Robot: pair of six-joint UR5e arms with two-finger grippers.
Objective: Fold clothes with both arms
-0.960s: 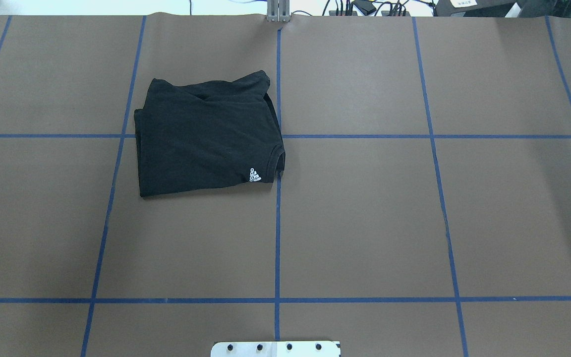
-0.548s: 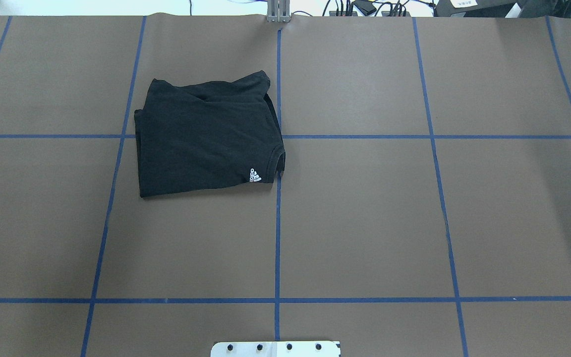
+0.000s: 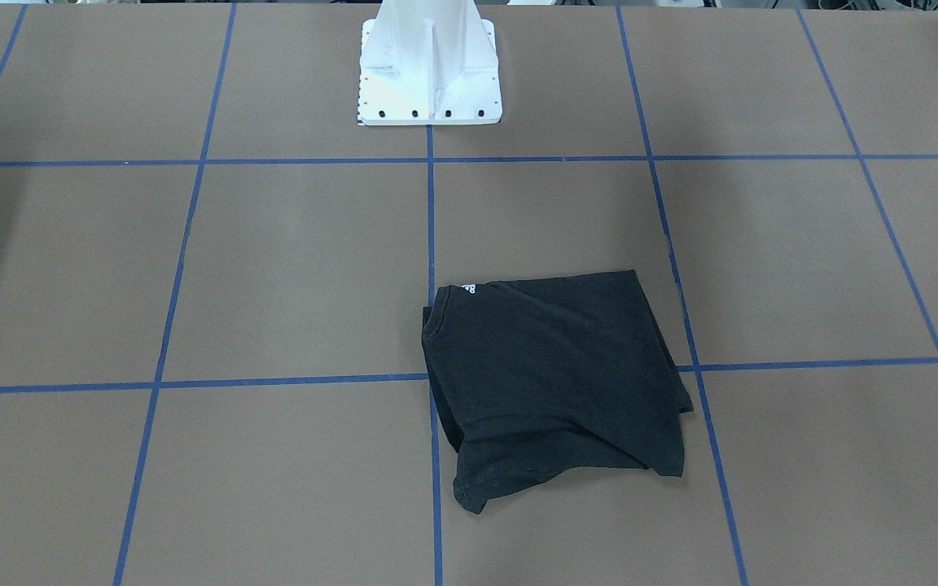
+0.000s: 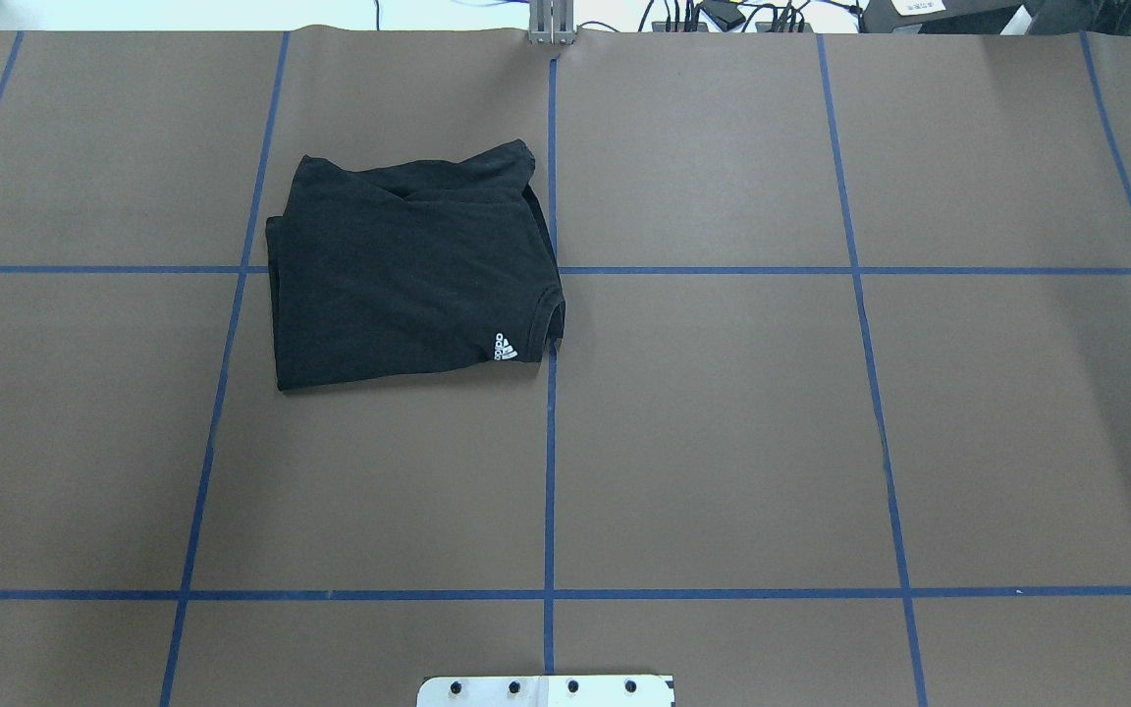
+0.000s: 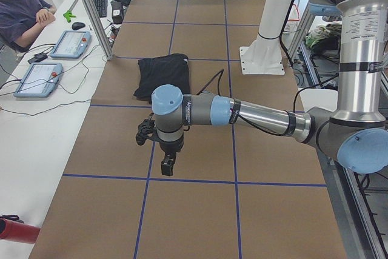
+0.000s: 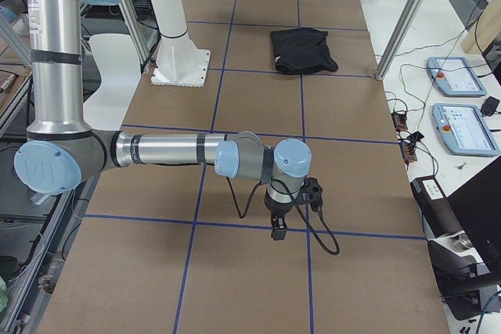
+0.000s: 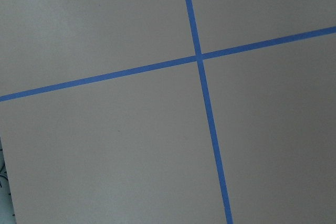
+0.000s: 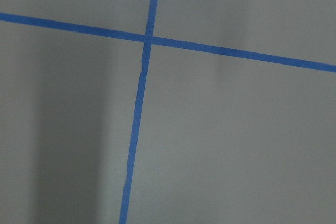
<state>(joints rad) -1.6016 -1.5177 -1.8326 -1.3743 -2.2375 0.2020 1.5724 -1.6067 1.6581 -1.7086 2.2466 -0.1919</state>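
The black T-shirt lies folded into a rough rectangle on the brown counter. In the overhead view it sits at about 10 o'clock from the counter's middle, with its 3 o'clock edge along a blue tape line. A small white logo is shown at its 4 o'clock corner.

The cloth is judged light, soft and limp, and the stacked layers are likely to slide apart if only the top one is pinched. Hold is best taken at two corners of one edge, through all layers. The 12 o'clock edge, where loose flaps overlap, is judged the untidier.

The left arm and right arm are held well apart from the shirt. Whether their jaws are open or closed cannot be told.
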